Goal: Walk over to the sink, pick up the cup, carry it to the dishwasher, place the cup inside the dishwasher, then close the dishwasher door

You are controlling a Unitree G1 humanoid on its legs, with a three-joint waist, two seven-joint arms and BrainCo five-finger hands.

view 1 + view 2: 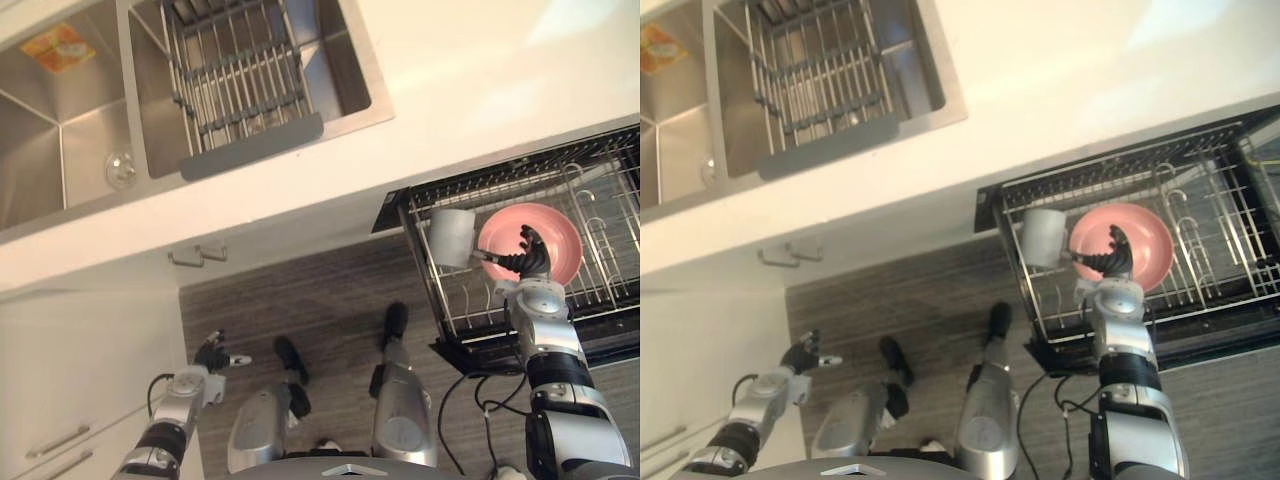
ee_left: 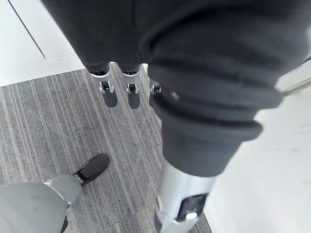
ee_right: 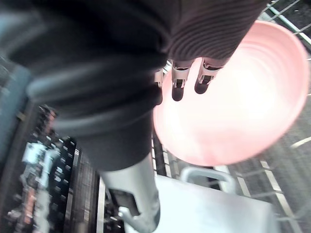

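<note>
One white cup (image 1: 452,237) rests in the pulled-out dishwasher rack (image 1: 610,290) just beside a pink plate (image 1: 555,235), apparently set there for washing, while the right hand (image 1: 530,262) hovers loose-fingered and empty and the left hand (image 1: 212,356) hangs slack.

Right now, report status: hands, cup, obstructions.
Left hand open, idle low over floor. Right hand open above pink bowl, thumb by cup. Cup in dishwasher rack beside bowl. Rack pulled out.
</note>
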